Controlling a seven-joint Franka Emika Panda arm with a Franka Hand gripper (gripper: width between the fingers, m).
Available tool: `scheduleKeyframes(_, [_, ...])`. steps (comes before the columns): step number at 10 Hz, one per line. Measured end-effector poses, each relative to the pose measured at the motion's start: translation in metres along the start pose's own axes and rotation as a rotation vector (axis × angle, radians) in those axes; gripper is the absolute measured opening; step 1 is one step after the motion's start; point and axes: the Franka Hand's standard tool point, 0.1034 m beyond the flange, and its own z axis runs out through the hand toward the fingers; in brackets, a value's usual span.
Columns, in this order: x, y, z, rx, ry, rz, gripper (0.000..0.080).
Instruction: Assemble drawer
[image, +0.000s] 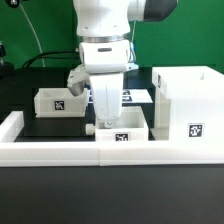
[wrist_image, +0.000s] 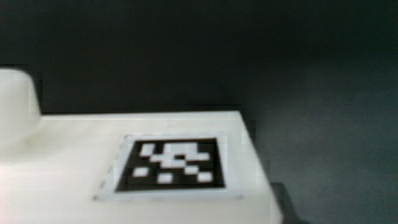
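The gripper (image: 106, 117) hangs low at a far corner of the middle tray (image: 128, 124), at its wall — whether the jaws are open or holding anything I cannot tell; this tray butts the near rail (image: 55, 152), likely for squaring; second tray (image: 55, 101) sits at the exterior view's left, housing (image: 190, 100) at its right — both apart.

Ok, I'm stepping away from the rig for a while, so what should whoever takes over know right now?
Gripper: low at the back edge of the front tray; I cannot tell whether it is open, shut or gripping.
Second tray: on the table, apart, toward the exterior view's left.
Housing: at the exterior view's right, beside the front tray.
Done: nothing fitted; both trays are outside the housing.
Left: both trays into the housing.
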Motion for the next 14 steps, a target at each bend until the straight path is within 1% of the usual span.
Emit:
scheduleKeyframes(4, [-0.002,-0.001,0.001,0.001,0.000,0.007,0.0047])
scheduleKeyframes(5, [0.000,0.001,0.000,-0.009,-0.001,-0.016,0.0047])
scheduleKeyframes(7, [0.008,0.004,-0.001,-0.013,-0.008,-0.051,0.0047])
scheduleKeyframes(11, [0.005,0.003,0.000,-0.010,-0.012,-0.052,0.0047])
scheduleKeyframes(14, [0.017,0.006,0.000,-0.014,-0.005,-0.083,0.0047])
